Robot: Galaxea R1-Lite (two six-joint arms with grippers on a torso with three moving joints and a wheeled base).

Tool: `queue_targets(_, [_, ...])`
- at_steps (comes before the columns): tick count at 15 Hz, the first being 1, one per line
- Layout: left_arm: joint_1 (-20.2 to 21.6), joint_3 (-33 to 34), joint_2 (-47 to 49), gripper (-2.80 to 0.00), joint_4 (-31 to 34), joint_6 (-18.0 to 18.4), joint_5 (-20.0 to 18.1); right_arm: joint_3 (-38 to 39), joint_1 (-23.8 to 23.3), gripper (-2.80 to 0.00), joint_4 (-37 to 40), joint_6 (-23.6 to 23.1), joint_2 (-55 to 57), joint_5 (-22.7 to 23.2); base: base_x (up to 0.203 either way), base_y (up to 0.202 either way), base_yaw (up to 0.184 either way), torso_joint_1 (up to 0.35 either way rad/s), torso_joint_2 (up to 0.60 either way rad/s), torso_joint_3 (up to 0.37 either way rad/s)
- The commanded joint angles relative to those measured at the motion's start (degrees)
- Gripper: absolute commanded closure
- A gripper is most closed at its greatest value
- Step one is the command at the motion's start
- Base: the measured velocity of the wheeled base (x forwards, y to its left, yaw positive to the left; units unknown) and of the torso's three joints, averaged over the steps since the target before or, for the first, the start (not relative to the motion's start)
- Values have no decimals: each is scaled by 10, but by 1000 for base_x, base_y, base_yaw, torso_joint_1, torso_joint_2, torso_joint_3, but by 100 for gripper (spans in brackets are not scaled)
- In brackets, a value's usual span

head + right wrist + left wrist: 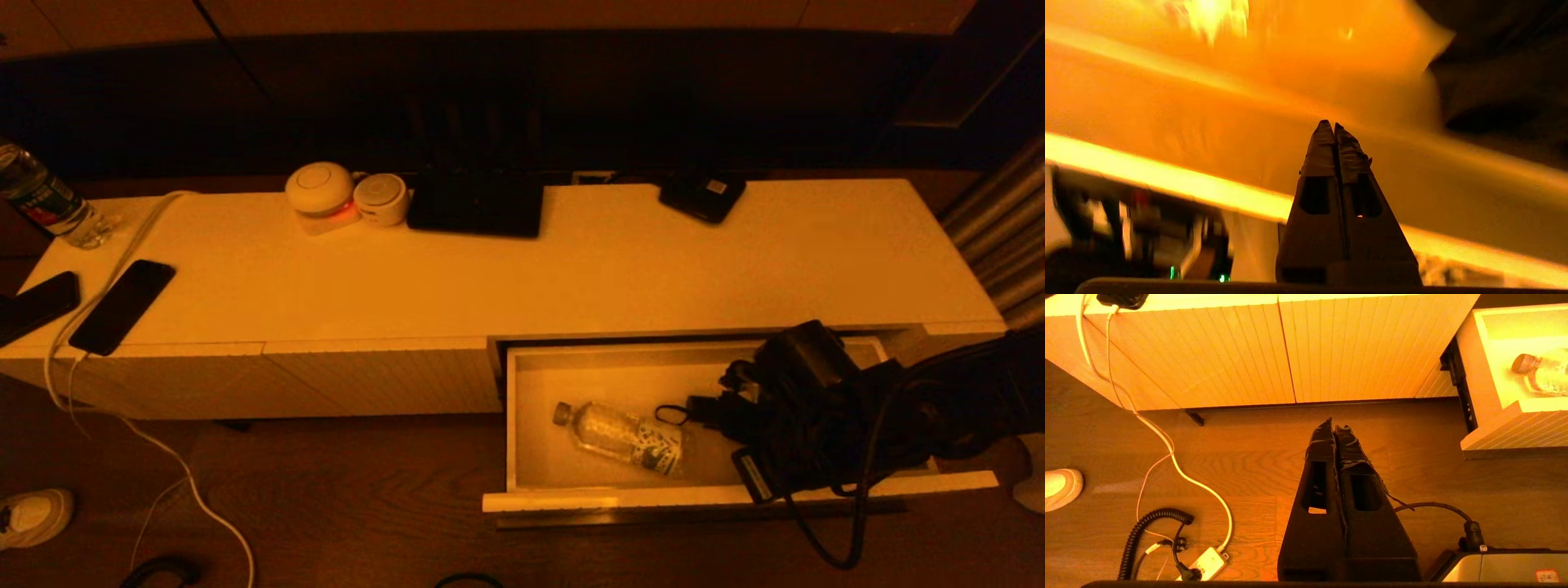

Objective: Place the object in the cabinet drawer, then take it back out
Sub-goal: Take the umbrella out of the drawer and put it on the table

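I am looking down at the long white cabinet [522, 269], and its cabinet drawer [522, 408] is standing pulled out on the right-hand end, the ribbed front toward me. Inside it the water bottle [624, 437] is lying on its side on the drawer floor, cap pointing to my left, so I am judging the put-in half of the task as done and the take-out half as the one in hand.

The right gripper [1334, 126] is reaching into the drawer's right part, just beside the bottle's base. Its wrist camera is showing the two fingers pressed together with nothing between them. In the head view the arm is a dark tangle of cables, so I am only guessing that the tip is clear of the bottle rather than touching it.

The left gripper [1336, 426] is parked low over the wooden floor in front of the closed ribbed panels, fingers closed on nothing, well apart from the drawer.

The next move, as I am reading it, calls for spreading the right fingers, lining them across the bottle's body, lowering onto it and closing before lifting it clear of the drawer walls. A round bottle may roll away under a glancing touch.
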Motion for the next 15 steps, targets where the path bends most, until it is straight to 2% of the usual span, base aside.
queue_targets(1, [0, 0, 0, 0, 0, 0, 0, -2, -4, 0, -28, -2, -25, -5, 0, 0, 0, 0, 0, 0])
queue_targets(4, [0, 0, 0, 0, 0, 0, 0, 5, -7, 0, -43, -49, -71, -30, 0, 0, 0, 0, 0, 0])
queue_targets(5, [0, 0, 0, 0, 0, 0, 0, 10, -11, 0, -42, -80, -84, -32, 0, 0, 0, 0, 0, 0])
queue_targets(7, [0, 0, 0, 0, 0, 0, 0, 19, -38, 0, -41, -190, -109, -32, 0, 0, 0, 0, 0, 0])
queue_targets(9, [0, 0, 0, 0, 0, 0, 0, 22, -73, 0, -39, -342, -128, -29, 0, 0, 0, 0, 0, 0])
queue_targets(10, [0, 0, 0, 0, 0, 0, 0, 19, -97, 0, -38, -447, -135, -27, 0, 0, 0, 0, 0, 0])
queue_targets(13, [0, 0, 0, 0, 0, 0, 0, -14, -159, 0, -21, -710, -141, -15, 0, 0, 0, 0, 0, 0])
queue_targets(15, [0, 0, 0, 0, 0, 0, 0, -47, -182, 0, 28, -826, -135, 2, 0, 0, 0, 0, 0, 0])
